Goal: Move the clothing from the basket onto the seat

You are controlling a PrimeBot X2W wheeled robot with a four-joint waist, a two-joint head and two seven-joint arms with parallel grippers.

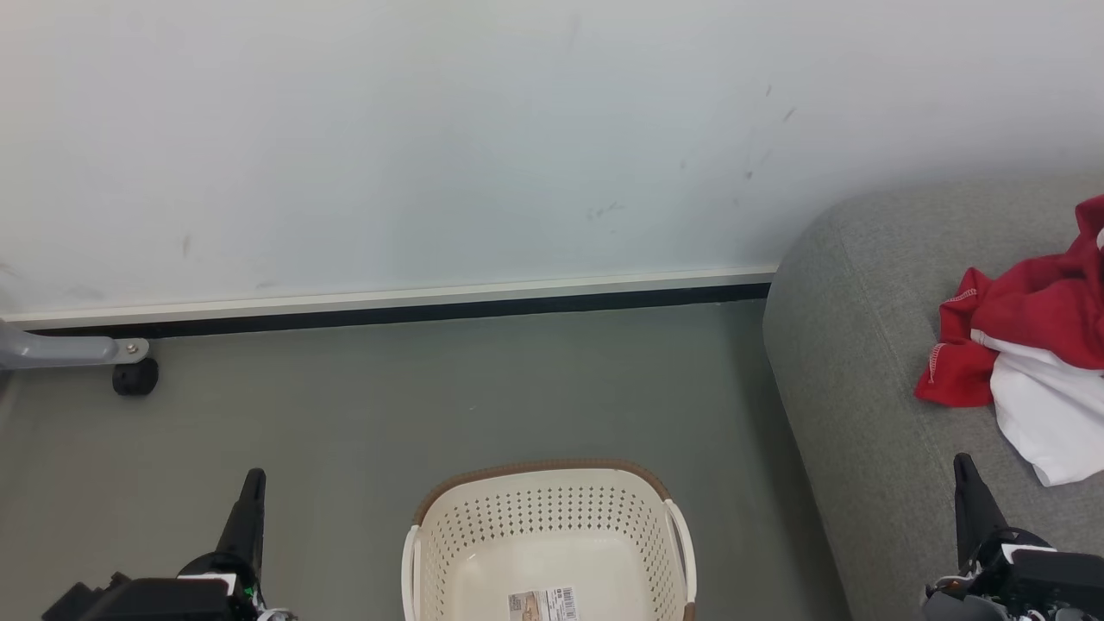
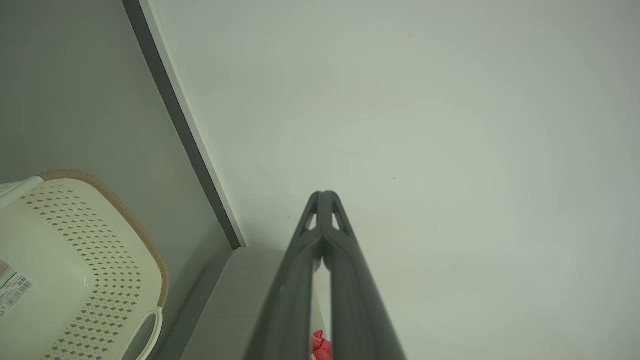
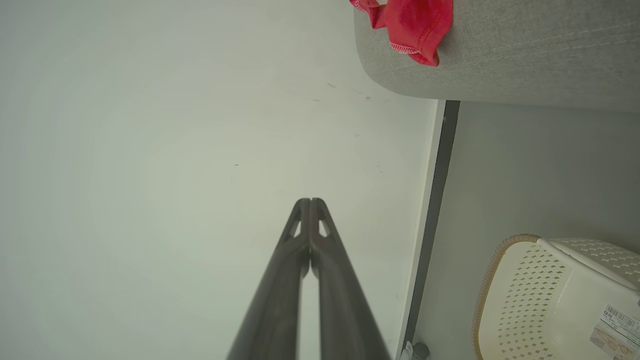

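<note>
L gripper point(image 1: 254, 477): lower left of head view; fingers pressed together tip to tip, nothing btwn them; hung over the floor point(image 1: 431, 397), left of the basket point(image 1: 543, 516) and apart from it.
R gripper point(image 1: 963, 462): lower right of head view; fingers likewise closed flat, held nothing; sat over the front part of the seat point(image 1: 854, 345), near the white cloth point(image 1: 1048, 418) but not touching it.
Clothing point(image 1: 1031, 310): lay on the seat at the right edge of head view; crumpled red garment w/ white stitched hem, its lower part overlapping the plain white cloth.
Basket: upright on the floor btwn the two grippers, just left of the seat; brown rim at its far side; bare bottom showed w/ label sticker point(image 1: 543, 604).
Seat: grey fabric, rounded corner, its end up near the skirting point(image 1: 388, 304).
Wall point(image 1: 431, 129): pale, a few scuff marks.
Far left: grey leg w/ black castor point(image 1: 134, 377) on the floor by the skirting.
L wrist view: fingers aimed at the wall; basket at lower left.
R wrist view: red hem lying on the seat at top; basket at lower right.
</note>
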